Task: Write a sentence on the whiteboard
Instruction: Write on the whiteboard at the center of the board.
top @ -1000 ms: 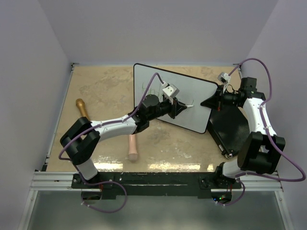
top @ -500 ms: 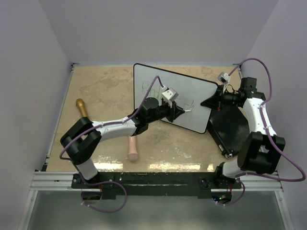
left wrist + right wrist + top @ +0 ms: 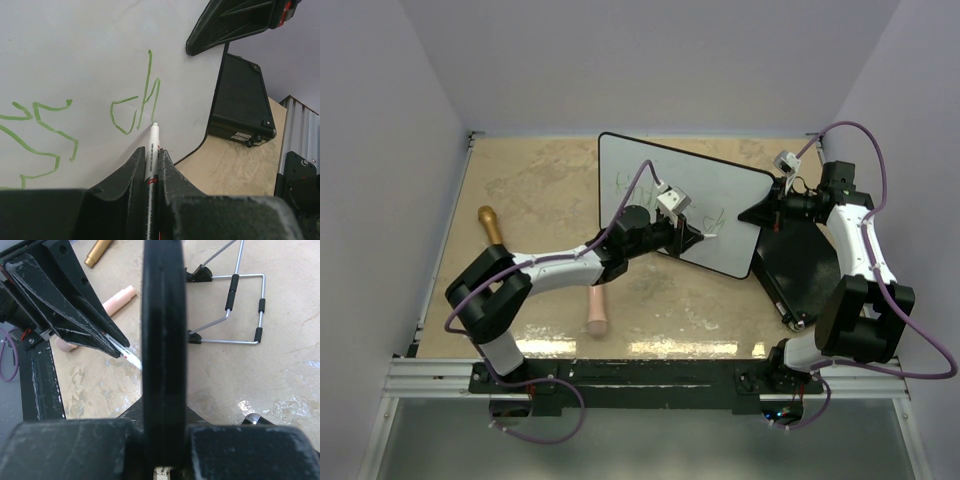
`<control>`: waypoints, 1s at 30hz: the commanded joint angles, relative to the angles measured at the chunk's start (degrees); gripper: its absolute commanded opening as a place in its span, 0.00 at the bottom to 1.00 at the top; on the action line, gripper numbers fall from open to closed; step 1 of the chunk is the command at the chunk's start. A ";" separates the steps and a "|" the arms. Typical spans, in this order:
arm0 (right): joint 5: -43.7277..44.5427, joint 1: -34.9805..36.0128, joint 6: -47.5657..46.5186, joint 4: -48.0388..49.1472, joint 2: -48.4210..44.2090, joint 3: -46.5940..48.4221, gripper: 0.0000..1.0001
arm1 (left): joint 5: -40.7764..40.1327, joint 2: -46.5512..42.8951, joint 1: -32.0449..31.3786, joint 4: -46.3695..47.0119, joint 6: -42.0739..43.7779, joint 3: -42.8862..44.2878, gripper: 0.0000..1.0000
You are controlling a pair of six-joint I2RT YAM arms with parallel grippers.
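The whiteboard (image 3: pixel 730 185) stands tilted at the table's back middle, and its black rim (image 3: pixel 162 330) runs straight up the right wrist view. My right gripper (image 3: pixel 762 212) (image 3: pixel 162 407) is shut on that right edge. My left gripper (image 3: pixel 694 236) (image 3: pixel 151 152) is shut on a white marker (image 3: pixel 152 145), whose tip touches the board (image 3: pixel 75 55) at the foot of a green "h". The sentence (image 3: pixel 135 107) shows as thin green strokes: "ch" by the tip, the end of a word to its left, and more faint strokes on the upper line (image 3: pixel 628 183).
A black flat case (image 3: pixel 800 265) (image 3: pixel 242 97) lies right of the board under the right arm. A gold cylinder (image 3: pixel 490 224) and a pink one (image 3: pixel 596 308) lie on the table at the left. A wire stand (image 3: pixel 245 295) sits behind the board.
The left gripper has drifted slightly down and left along the board's lower right part, and green strokes have appeared there. The right arm has held still.
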 commanded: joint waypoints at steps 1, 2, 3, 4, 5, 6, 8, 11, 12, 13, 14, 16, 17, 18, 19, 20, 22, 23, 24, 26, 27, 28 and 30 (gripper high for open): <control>3.28 -0.19 -1.21 0.78 -2.01 0.39 0.00 | 2.10 -6.39 -0.17 3.83 -0.79 -0.98 0.00; 3.28 -0.10 -1.21 0.78 -2.01 0.39 0.00 | 2.36 -7.55 -0.17 3.83 -0.79 -2.12 0.00; 3.20 -0.10 -1.21 0.78 -2.01 0.39 0.00 | 2.53 -8.78 -0.17 3.83 -0.79 -3.00 0.00; 3.19 -0.10 -1.21 0.78 -2.01 0.39 0.00 | 2.71 -11.14 -0.17 4.35 -0.88 -3.88 0.00; 3.19 -0.10 -1.30 0.78 -2.09 0.39 0.00 | 3.06 -12.38 -0.08 4.71 -0.96 -6.06 0.00; 3.19 -0.10 -1.21 0.70 -2.01 0.39 0.00 | 3.06 -13.44 0.10 5.06 -1.23 -7.22 0.00; 3.19 -0.10 -1.21 0.78 -2.01 0.39 0.00 | 3.15 -16.42 0.53 6.20 -3.06 -10.81 0.00; 3.28 -0.10 -1.21 0.87 -2.01 0.31 0.00 | 3.33 -19.42 1.59 9.54 -6.49 -15.90 0.00; 3.28 -0.10 -1.21 0.87 -2.09 0.31 0.00 | 3.33 -19.94 1.77 10.33 -7.29 -16.97 0.00; 3.28 -0.10 -1.21 0.87 -2.10 0.31 0.00 | 3.33 -20.91 1.77 11.38 -7.82 -17.85 0.00; 3.28 -0.10 -1.21 0.87 -2.27 0.22 0.00 | 3.15 -21.35 1.77 11.65 -8.86 -19.34 0.00; 3.11 -0.10 -1.12 1.04 -2.36 0.04 0.00 | 3.15 -22.75 1.68 13.05 -9.92 -20.84 0.00; 3.02 -0.10 -1.12 1.05 -2.27 0.04 0.00 | 2.89 -23.37 1.68 13.24 -10.45 -22.24 0.00; 3.02 -0.10 -1.12 1.05 -2.10 0.04 0.00 | 2.63 -24.60 1.51 13.24 -10.54 -22.78 0.00; 3.02 -0.10 -1.12 1.05 -2.01 0.13 0.00 | 2.28 -25.22 1.50 12.98 -10.55 -23.74 0.00; 3.02 -0.10 -1.12 1.13 -1.83 0.13 0.00 | 1.49 -25.75 1.33 12.71 -10.55 -24.10 0.00; 3.02 -0.19 -1.12 1.13 -1.74 0.13 0.00 | 1.04 -26.80 1.15 12.01 -10.46 -24.89 0.00; 3.02 -0.10 -1.12 1.05 -1.66 0.13 0.00 | 0.78 -26.89 1.07 11.83 -10.28 -24.98 0.00; 3.02 -0.19 -1.21 1.05 -1.66 0.13 0.00 | 0.60 -26.89 0.80 11.57 -10.28 -24.98 0.00; 2.93 -0.10 -1.21 1.05 -1.66 0.13 0.00 | 0.17 -26.54 0.36 11.48 -10.19 -24.98 0.00; 2.84 -0.10 -1.21 1.05 -1.57 0.13 0.00 | -0.01 -26.11 0.01 11.48 -10.19 -24.98 0.00; 2.93 -0.19 -1.21 1.05 -1.57 0.13 0.00 | -0.27 -25.84 -0.25 11.83 -10.19 -24.89 0.00; 2.93 -0.10 -1.30 1.05 -1.48 0.13 0.00 | -1.06 -25.32 -1.04 12.35 -9.67 -24.81 0.00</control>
